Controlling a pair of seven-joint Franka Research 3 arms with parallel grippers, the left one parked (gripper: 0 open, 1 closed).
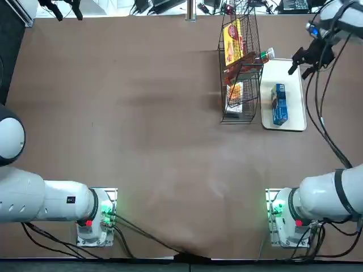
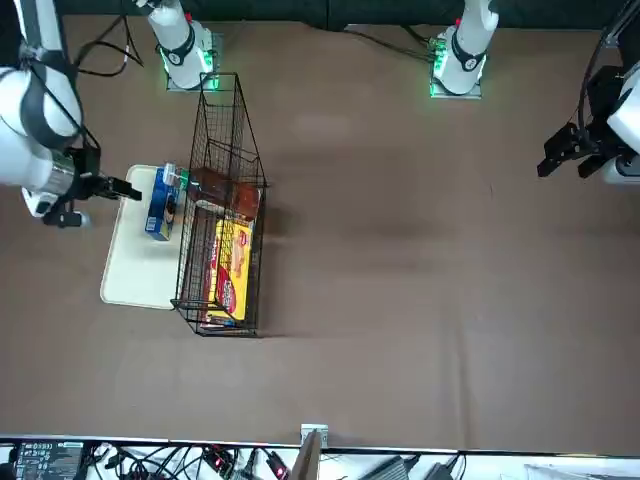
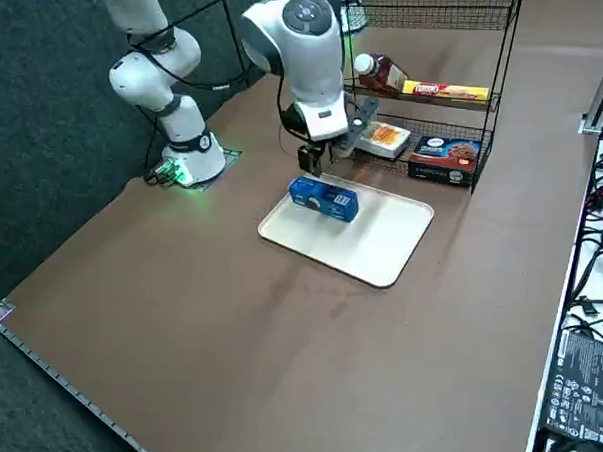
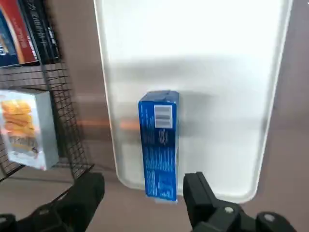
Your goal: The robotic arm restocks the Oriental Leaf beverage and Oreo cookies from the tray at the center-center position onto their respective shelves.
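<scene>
The right tool (image 4: 142, 200) hangs empty with its fingers spread apart above the near end of the tray (image 4: 227, 96). The Oreo cookies (image 4: 159, 144) lie on the tray. Beyond, the Oriental Leaf beverage (image 3: 380, 73) lies on the shelves (image 3: 442, 92) beside the tray, on the brown counter (image 3: 228, 313).

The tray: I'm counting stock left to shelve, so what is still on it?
Only the Oreo cookies box lies on the tray. The Oriental Leaf beverage lies on the shelves. The open right tool hangs above the box.
</scene>
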